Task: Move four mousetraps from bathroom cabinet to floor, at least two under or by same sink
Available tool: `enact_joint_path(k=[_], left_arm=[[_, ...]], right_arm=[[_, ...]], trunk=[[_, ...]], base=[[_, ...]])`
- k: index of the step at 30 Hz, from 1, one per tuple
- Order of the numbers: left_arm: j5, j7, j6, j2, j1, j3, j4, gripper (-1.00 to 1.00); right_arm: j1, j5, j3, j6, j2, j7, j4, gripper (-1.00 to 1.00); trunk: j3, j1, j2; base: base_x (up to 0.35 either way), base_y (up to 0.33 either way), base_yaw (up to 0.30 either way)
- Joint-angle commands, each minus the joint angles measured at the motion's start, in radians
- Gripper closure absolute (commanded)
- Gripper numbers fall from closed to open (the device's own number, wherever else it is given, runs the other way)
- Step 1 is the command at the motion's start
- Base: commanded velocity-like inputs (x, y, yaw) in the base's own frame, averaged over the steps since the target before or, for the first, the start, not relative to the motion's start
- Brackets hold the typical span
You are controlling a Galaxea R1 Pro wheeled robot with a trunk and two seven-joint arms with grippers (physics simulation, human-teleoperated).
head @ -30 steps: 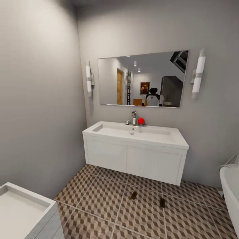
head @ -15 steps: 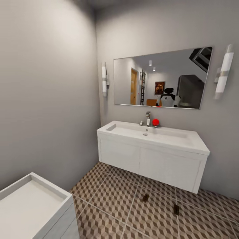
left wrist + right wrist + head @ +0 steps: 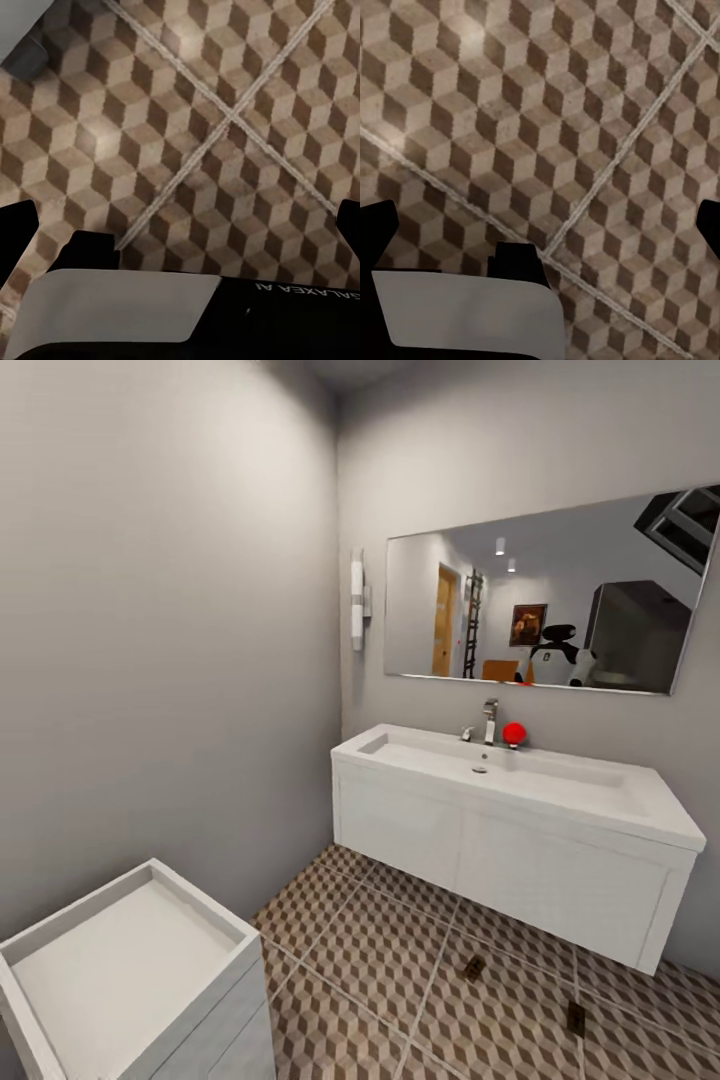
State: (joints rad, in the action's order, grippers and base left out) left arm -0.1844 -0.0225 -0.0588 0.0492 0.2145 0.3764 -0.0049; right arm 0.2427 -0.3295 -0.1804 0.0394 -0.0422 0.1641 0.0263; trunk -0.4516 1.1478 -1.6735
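Observation:
Two mousetraps lie on the cube-patterned bathroom floor (image 3: pixel 390 970) just in front of the sink: one (image 3: pixel 474 967) below the faucet, the other (image 3: pixel 575 1016) further right. The sink (image 3: pixel 560 785) is a wide white basin on a white vanity against the far wall, with a chrome faucet (image 3: pixel 489 721). In the left wrist view my left gripper (image 3: pixel 180 225) hangs open over bare tiles. My right gripper (image 3: pixel 544 225) is also open over tiles, with nothing between its fingers. The cabinet is in view at the lower left.
A white flat-fronted unit with a recessed top (image 3: pixel 130 970) stands close at the lower left. A red ball-like object (image 3: pixel 514 733) sits by the faucet. A mirror (image 3: pixel 545 605) and a wall lamp (image 3: pixel 357 600) hang above the sink. Grey walls close the left and back.
The whole head view has shifted: the sink and the two mousetraps now sit further right and the white unit at lower left looms larger. The camera moved; the things did not.

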Motion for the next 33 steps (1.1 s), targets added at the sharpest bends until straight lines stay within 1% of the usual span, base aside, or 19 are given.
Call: enact_joint_path(k=[1,5,11,15,22,33], left_arm=[[-0.009,-0.001,-0.003,0.000,0.000,0.009,0.000,-1.00],[-0.009,0.001,-0.003,0.000,0.000,0.009,0.000,-1.00],[-0.009,0.004,-0.003,-0.001,0.000,0.009,0.000,-1.00],[-0.009,0.005,-0.003,-0.001,0.000,0.009,0.000,-1.00],[-0.009,0.006,-0.003,-0.002,0.000,0.009,0.000,-1.00],[-0.009,0.006,-0.003,-0.002,0.000,0.009,0.000,-1.00]], right_arm=[[0.001,-0.009,-0.008,0.004,0.000,0.005,0.003,-1.00],[0.001,-0.009,-0.008,0.004,-0.001,0.004,0.003,-1.00],[0.001,-0.009,-0.008,0.004,-0.011,0.003,0.003,-1.00],[0.001,-0.009,-0.008,0.005,-0.014,0.004,0.003,-1.00],[0.001,-0.009,-0.008,0.005,-0.015,0.005,0.003,-1.00],[0.001,-0.009,-0.009,0.005,-0.015,0.005,0.003,-1.00]], trunk=[[-0.001,0.000,-0.001],[-0.001,0.000,-0.001],[-0.001,0.000,-0.001],[-0.001,0.000,-0.001],[-0.001,0.000,-0.001],[-0.001,0.000,-0.001]], base=[[0.000,0.000,0.139],[0.000,0.000,0.071],[0.000,0.000,0.023],[0.000,0.000,0.123],[0.000,0.000,0.229],[0.000,0.000,0.277]])
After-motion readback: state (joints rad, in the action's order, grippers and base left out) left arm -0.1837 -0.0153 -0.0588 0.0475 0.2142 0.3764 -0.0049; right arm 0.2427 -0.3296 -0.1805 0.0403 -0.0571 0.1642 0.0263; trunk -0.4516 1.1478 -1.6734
